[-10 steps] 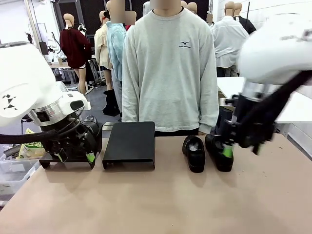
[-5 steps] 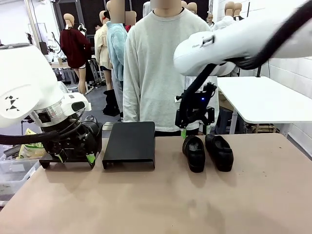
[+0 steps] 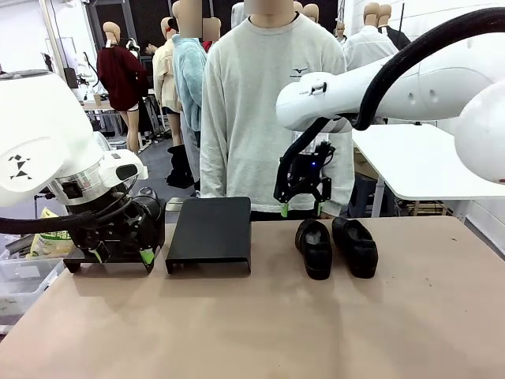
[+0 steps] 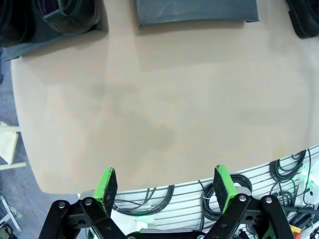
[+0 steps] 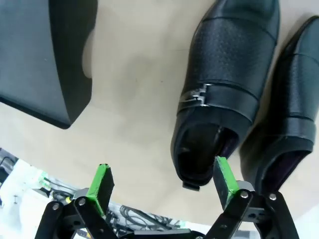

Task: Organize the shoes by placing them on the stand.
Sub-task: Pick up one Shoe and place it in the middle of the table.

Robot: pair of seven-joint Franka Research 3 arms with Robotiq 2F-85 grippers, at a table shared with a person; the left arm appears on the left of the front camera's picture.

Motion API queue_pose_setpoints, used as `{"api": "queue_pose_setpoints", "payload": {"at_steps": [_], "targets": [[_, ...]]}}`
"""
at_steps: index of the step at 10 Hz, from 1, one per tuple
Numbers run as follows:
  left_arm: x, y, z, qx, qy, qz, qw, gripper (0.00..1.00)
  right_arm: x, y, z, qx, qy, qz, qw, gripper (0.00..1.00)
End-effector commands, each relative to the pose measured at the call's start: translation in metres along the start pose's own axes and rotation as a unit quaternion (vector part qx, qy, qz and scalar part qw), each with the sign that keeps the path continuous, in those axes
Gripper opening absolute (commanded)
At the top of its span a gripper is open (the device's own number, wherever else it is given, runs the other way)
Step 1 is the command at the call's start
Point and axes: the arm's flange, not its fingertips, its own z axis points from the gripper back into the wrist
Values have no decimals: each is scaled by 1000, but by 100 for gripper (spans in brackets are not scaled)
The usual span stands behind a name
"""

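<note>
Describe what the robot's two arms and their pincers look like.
The left arm and the right arm have glossy white, rounded shells. The left arm bears black triangle marks. A thick black cable runs along the right arm. The left pincer and the right pincer are black with green pads. A blue light glows above the right one.

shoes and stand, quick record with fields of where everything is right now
stand: black, on the table, nothing on it
buckled shoe: on the table beside the stand, toe away from the robot
second shoe: alongside the buckled shoe, on the side away from the stand
right end effector: open, above the buckled shoe's heel end, holding nothing
left end effector: open, raised, on the stand's other side, holding nothing
person: standing at the far side
</note>
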Motion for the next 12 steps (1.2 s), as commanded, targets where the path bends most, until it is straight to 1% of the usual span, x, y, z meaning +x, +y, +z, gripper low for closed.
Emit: {"api": "queue_pose_setpoints", "payload": {"at_steps": [1, 3, 4, 6, 8, 9, 10, 12], "targets": [[1, -1, -1, -6, -4, 9, 1000, 100, 2, 3, -10, 7, -4, -33, 999, 100], [1, -1, -1, -6, -4, 9, 1000, 100, -10, 6, -22, -14, -39, -60, 997, 100], [1, -1, -1, -6, -4, 9, 1000, 100, -23, 9, -26, -29, -69, -81, 994, 100], [1, -1, -1, -6, -4, 9, 1000, 100, -38, 14, -36, -58, -112, -111, 986, 100], [1, -1, -1, -6, -4, 9, 1000, 100, -53, 22, -44, -105, -141, -138, 975, 100], [1, -1, -1, -6, -4, 9, 1000, 100, -59, 25, -46, -113, -147, -133, 974, 100], [1, -1, -1, -6, -4, 9, 1000, 100, -57, 22, -50, -99, -136, -132, 977, 100], [1, -1, -1, -6, -4, 9, 1000, 100, -55, 20, -53, -91, -130, -140, 977, 100]]}}
